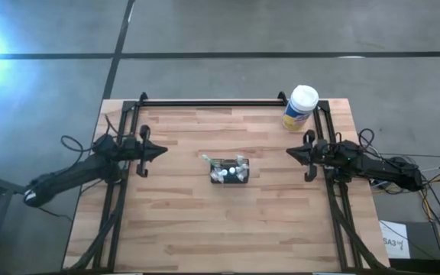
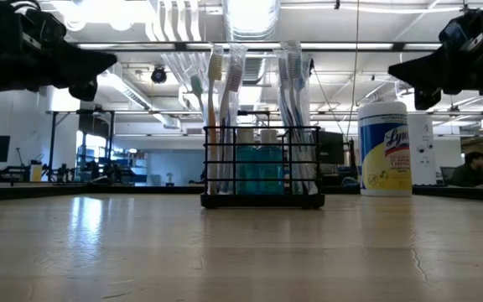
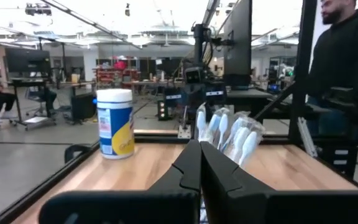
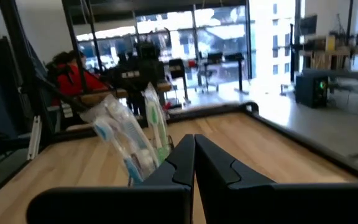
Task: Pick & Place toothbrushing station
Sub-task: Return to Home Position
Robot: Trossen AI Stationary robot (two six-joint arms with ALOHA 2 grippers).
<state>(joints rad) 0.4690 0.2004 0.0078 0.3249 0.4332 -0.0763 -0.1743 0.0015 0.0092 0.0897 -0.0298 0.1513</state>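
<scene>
The toothbrushing station [image 1: 230, 170] is a small black mesh caddy standing on its base at the middle of the wooden table [image 1: 182, 229]. In the low view the toothbrushing station [image 2: 262, 172] holds upright toothbrushes and teal bottles. My left gripper [image 1: 163, 152] hovers shut at the table's left edge, pointing toward the caddy. My right gripper [image 1: 290, 153] hovers shut at the right edge, pointing at the caddy from the other side. Both are well apart from it. The wrist views show each pair of shut fingers [image 3: 200, 163] [image 4: 194, 155] with wrapped toothbrushes [image 3: 229, 132] [image 4: 132, 140] beyond.
A tall white-capped canister with a yellow label [image 1: 300, 108] stands at the table's far right corner, behind my right gripper. A black rail [image 1: 212, 101] runs along the far edge. A person in a dark top [image 3: 347, 56] stands beyond the table.
</scene>
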